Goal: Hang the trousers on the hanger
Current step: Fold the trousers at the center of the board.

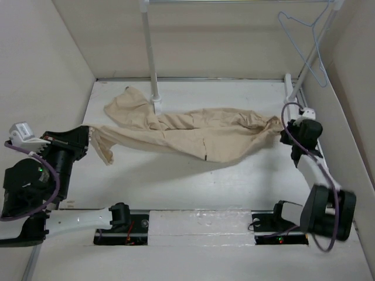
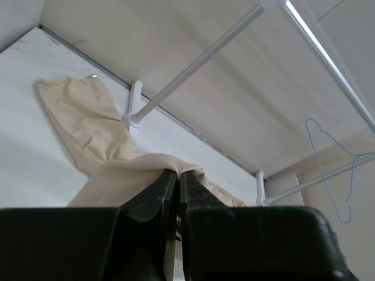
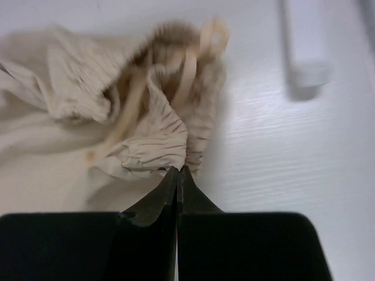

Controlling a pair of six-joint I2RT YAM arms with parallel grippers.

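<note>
The beige trousers (image 1: 193, 133) lie stretched across the white table from left to right. My left gripper (image 1: 89, 136) is shut on the leg end of the trousers (image 2: 126, 175) at the left. My right gripper (image 1: 282, 132) is shut on the gathered waistband of the trousers (image 3: 158, 146) at the right. The pale blue wire hanger (image 1: 309, 44) hangs from the rack at the back right, well apart from both grippers. It also shows in the left wrist view (image 2: 334, 170).
A white rack pole (image 1: 150, 52) stands on a foot just behind the trousers at the back middle. A second slanted pole (image 1: 310, 52) and its foot bar (image 1: 290, 88) stand at the back right. Beige walls close in the table on three sides.
</note>
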